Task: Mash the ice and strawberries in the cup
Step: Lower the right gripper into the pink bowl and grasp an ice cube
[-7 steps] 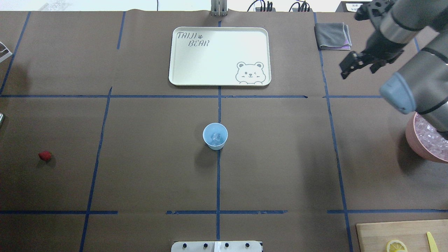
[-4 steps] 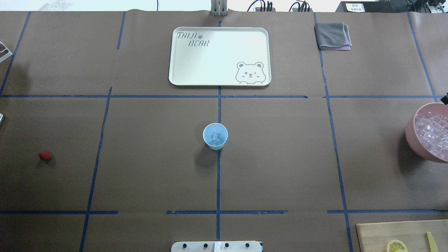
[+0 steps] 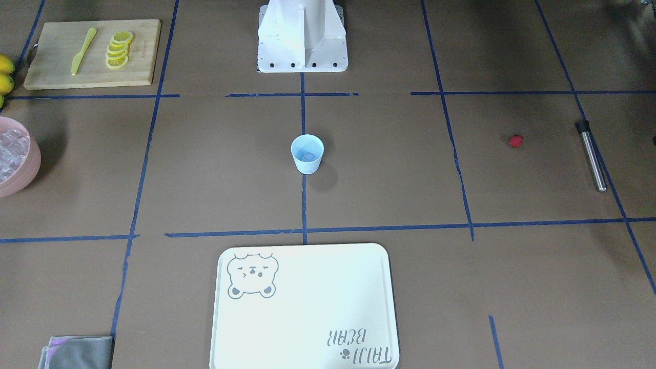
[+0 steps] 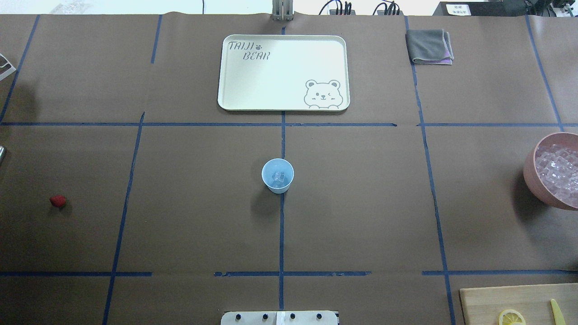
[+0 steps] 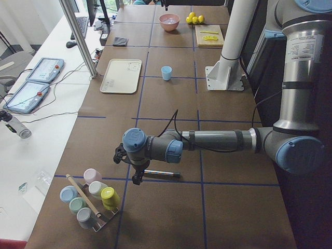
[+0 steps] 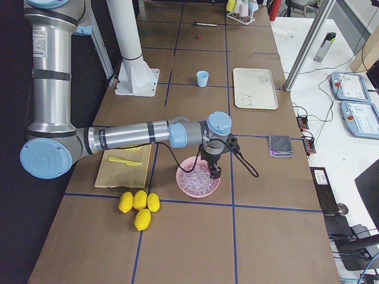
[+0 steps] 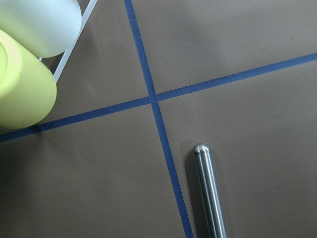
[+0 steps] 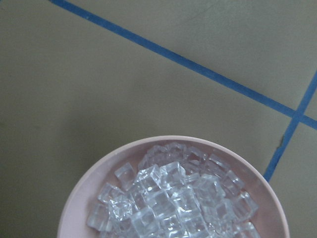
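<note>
From the left end of the table, the nearest thing is a rack of small coloured pots (image 5: 91, 199). It sits at the corner, out of the working area. Just beside it the left gripper (image 5: 136, 176) hangs low over a metal rod (image 7: 209, 193) lying flat on the brown paper. Its wrist camera looks straight down at the rod's rounded end. I'd guess the rod is the masher and the arm is lined up to take it. The fingers are spread wide, and nothing seems to be in them.

A little further along, near the rod but not touching it, the strawberry (image 4: 58, 201) lies alone on the table. It is well apart from the cup and not yet in it.

The cup (image 4: 277, 175) stands upright in the middle on the centre tape line, where either arm can reach it. A cube or two of ice (image 4: 278, 177) shows at its bottom, so that half of the filling looks done. Beyond it on the operators' side lies a bare tray (image 4: 283, 72).

At the far end the right gripper (image 6: 214, 171) is over the pink bowl (image 4: 530, 174), which is heaped with more cubes. Its camera takes in the bowl's near rim. It may be parked there or ready for another cube. Its fingers are apart too. A cutting board (image 3: 61, 61) with lemon slices (image 3: 118, 48) and a folded cloth (image 4: 429, 45) lie off to the sides.
</note>
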`<state>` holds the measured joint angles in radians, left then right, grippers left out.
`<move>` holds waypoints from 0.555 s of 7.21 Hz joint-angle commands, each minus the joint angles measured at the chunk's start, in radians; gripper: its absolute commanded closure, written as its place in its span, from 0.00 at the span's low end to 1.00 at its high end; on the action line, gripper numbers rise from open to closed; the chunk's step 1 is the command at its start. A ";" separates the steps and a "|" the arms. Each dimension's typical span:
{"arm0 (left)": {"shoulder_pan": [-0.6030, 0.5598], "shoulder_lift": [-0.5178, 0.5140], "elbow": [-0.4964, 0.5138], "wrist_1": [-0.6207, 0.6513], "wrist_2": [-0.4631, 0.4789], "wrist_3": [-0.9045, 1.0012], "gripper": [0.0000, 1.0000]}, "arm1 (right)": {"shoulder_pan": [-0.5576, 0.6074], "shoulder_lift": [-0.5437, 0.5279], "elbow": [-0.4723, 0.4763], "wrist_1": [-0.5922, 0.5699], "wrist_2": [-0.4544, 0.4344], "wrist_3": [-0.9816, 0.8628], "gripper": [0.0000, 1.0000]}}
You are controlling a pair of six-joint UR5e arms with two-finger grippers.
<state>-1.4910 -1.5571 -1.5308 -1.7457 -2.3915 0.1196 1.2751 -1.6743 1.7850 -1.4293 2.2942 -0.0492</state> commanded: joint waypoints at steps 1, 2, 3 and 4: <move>0.000 0.000 0.001 0.000 0.000 0.000 0.00 | -0.083 -0.079 -0.001 0.176 -0.045 0.109 0.01; 0.000 0.000 0.003 0.000 0.000 0.000 0.00 | -0.083 -0.093 -0.001 0.182 -0.044 0.101 0.01; 0.000 0.000 0.003 0.000 0.000 0.000 0.00 | -0.083 -0.099 -0.013 0.182 -0.044 0.071 0.03; 0.000 0.000 0.001 -0.002 0.000 0.000 0.00 | -0.082 -0.102 -0.031 0.182 -0.042 0.025 0.04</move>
<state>-1.4910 -1.5570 -1.5285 -1.7460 -2.3915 0.1197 1.1936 -1.7687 1.7709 -1.2509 2.2513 0.0188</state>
